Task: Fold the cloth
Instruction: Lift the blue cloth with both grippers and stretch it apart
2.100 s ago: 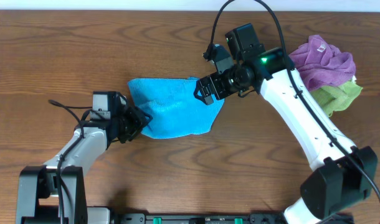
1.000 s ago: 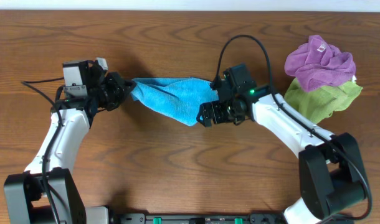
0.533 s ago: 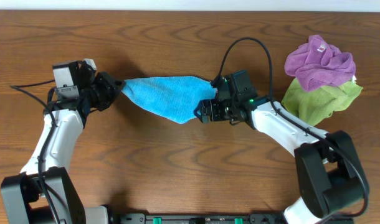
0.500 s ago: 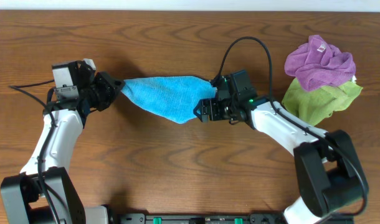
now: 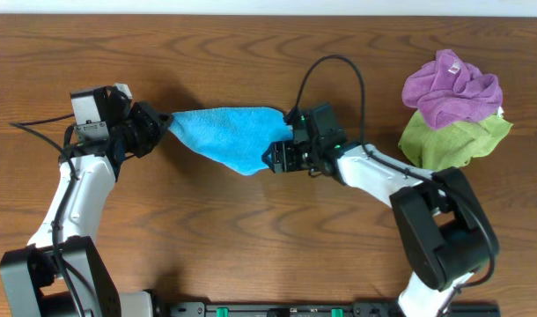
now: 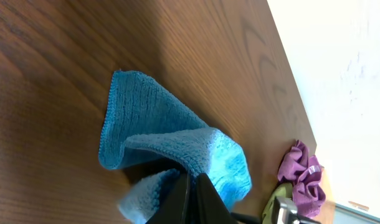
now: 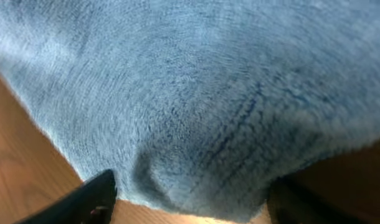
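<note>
The sky-blue cloth [image 5: 226,135] hangs bunched and stretched between my two grippers above the wooden table [image 5: 251,238]. My left gripper [image 5: 159,127] is shut on its left corner; in the left wrist view the black fingers [image 6: 191,190] pinch a fold of the cloth [image 6: 146,130]. My right gripper [image 5: 281,156] is at the cloth's right lower edge. In the right wrist view its gripper [image 7: 193,198] is wide open, and the cloth [image 7: 196,93] fills the gap between the fingers and most of the frame.
A purple cloth [image 5: 452,86] lies crumpled on a light green cloth [image 5: 453,141] at the right back of the table. The purple one also shows in the left wrist view [image 6: 300,177]. Cables trail from both arms.
The left arm lifted the cloth and stretched it. The left gripper carried its corner up and toward the back of the table. Lately the right gripper slid a little left along the cloth's edge.
</note>
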`<state>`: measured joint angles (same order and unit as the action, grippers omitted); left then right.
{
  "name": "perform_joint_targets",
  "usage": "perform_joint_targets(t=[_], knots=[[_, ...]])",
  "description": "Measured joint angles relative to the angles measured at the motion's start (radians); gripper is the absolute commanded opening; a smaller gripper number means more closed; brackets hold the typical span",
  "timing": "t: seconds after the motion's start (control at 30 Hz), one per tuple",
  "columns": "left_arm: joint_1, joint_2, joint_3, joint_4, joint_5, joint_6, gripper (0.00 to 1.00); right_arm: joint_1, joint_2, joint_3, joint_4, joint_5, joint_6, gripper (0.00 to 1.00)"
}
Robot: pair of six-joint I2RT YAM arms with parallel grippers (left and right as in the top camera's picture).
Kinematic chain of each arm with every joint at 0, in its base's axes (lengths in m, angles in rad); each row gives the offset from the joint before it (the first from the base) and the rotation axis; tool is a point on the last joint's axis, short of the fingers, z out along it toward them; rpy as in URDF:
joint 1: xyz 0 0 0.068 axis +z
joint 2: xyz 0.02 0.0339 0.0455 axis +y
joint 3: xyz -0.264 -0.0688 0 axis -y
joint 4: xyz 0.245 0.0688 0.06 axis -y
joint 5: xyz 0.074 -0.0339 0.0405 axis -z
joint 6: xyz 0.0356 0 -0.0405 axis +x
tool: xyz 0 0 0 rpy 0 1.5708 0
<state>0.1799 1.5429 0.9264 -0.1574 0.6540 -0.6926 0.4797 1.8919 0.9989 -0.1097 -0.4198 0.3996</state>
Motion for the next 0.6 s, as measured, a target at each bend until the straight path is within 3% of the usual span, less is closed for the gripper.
perform_joint_targets(t=[0.03,0.1,0.13,0.3,0.6], knots=[[0.000,0.000,0.000,0.000,0.000,0.000,0.06,0.011,0.005,0.000,0.000,0.002,0.010,0.33],[0.000,0.000,0.000,0.000,0.000,0.000,0.06,0.022,0.010,0.000,-0.002,0.001,0.010,0.08],[0.000,0.000,0.000,0.000,0.000,0.000,0.06,0.027,0.011,0.000,-0.010,0.001,0.011,0.01],[0.006,0.000,0.000,0.000,0.001,0.000,0.06,0.023,-0.022,-0.005,-0.063,0.002,0.014,0.01],[0.043,0.000,0.013,-0.032,0.012,0.002,0.06,-0.030,-0.406,-0.004,-0.105,0.008,0.066,0.12]])
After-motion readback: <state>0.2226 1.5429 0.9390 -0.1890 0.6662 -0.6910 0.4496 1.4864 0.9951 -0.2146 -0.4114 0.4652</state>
